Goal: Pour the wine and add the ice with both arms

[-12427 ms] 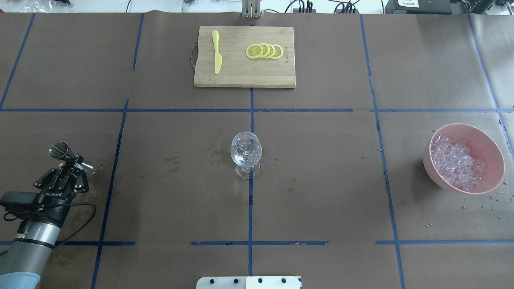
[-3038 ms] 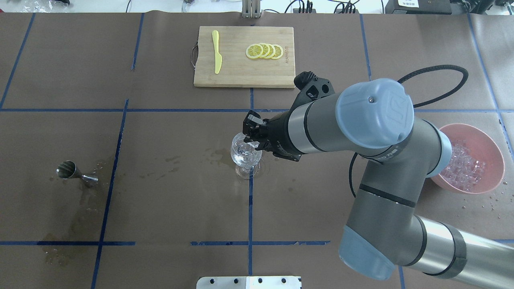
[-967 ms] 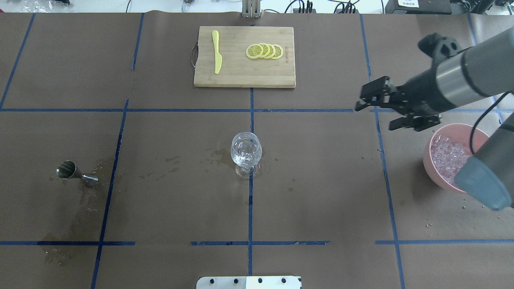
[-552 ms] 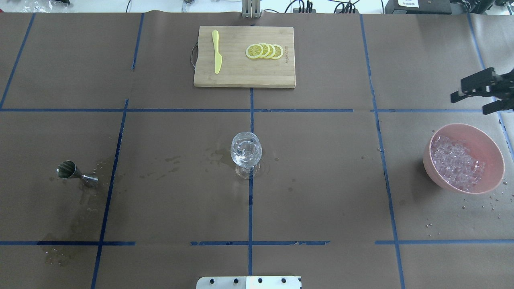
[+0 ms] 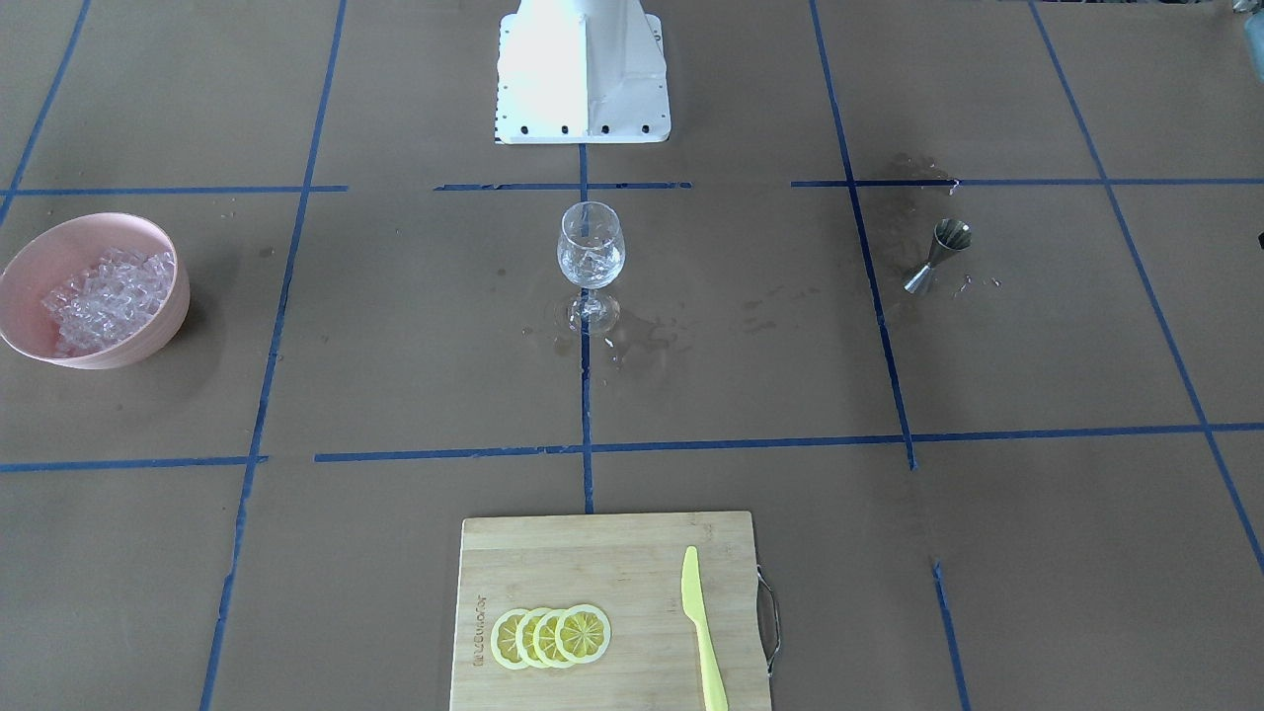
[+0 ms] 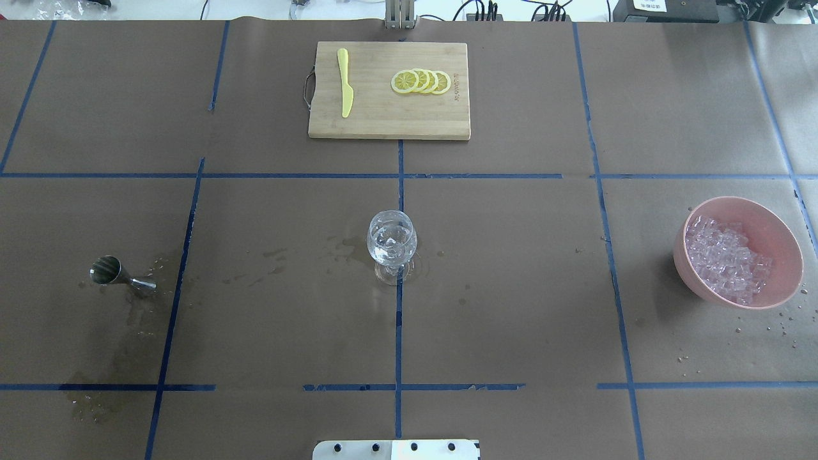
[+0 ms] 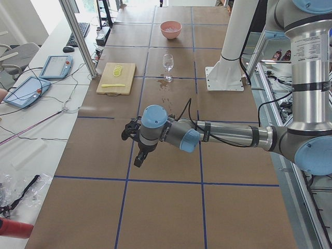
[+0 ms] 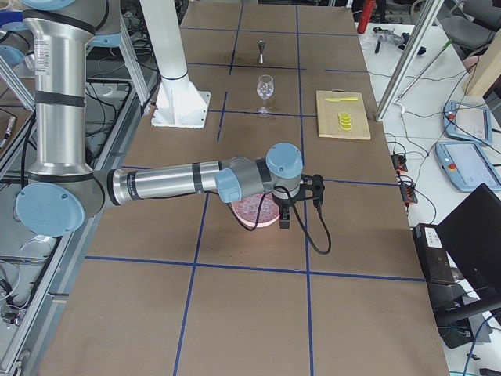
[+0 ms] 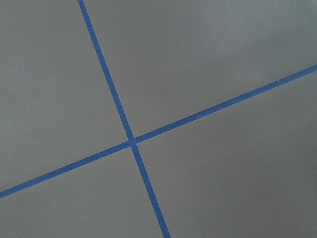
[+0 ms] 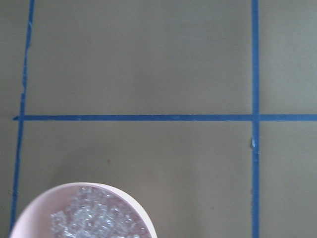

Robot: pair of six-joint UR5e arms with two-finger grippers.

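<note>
Two arms show only in the end views, but you can make out both hands. The left arm (image 7: 228, 136) reaches out high over the brown table (image 6: 511, 287). The left gripper (image 7: 136, 146) hangs above a crossing of blue tape (image 9: 132, 142), well apart from everything else. Its jaws are parted wide. The right arm (image 8: 172, 182) stretches along the table's other end. In that view the right gripper (image 8: 286, 213) stands in front of the pink bowl (image 6: 779, 223) and hides part of it. Its jaws are equally wide open. Its wrist camera catches the bowl's rim at the lower left edge.

The ice (image 6: 725, 259) lies heaped in that bowl on the robot's right, with droplets scattered just beside it. The wine glass (image 6: 391, 239) stands upright on the centre tape line, and wet stains (image 6: 348, 244) spread around its foot. Clear lumps in its bowl look like ice, though the pictures are too small to be sure. You cannot make out from here whether any wine sits under them.

On the robot's left a steel jigger (image 6: 115, 273) stands beside another damp patch. At the far edge a cutting board (image 6: 383, 121) holds four overlapping lemon slices (image 6: 420, 81) and a yellow knife (image 6: 345, 82), which lie apart from each other.
</note>
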